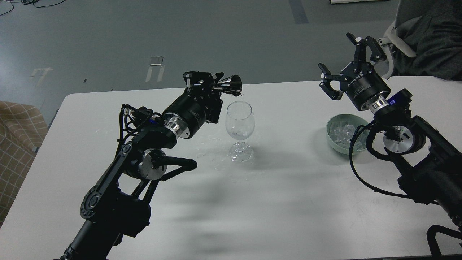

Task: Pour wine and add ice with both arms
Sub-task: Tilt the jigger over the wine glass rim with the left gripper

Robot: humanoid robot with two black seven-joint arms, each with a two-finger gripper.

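Note:
A clear stemmed wine glass (239,127) stands upright near the middle of the white table (281,202). My left gripper (209,85) is shut on a small shiny metal jigger cup (231,86), tipped sideways with its mouth over the glass rim. A thin stream of clear wine (242,96) runs from the cup into the glass. A pale green bowl (334,135) of glassy ice cubes (343,131) sits at the right. My right gripper (346,65) is open and empty, raised above and behind the bowl, its fingers spread.
Clear droplets or small wet patches (213,159) lie on the table left of the glass foot. A grey chair (426,36) stands behind the table's far right corner. A checked cushion (18,137) is at the left edge.

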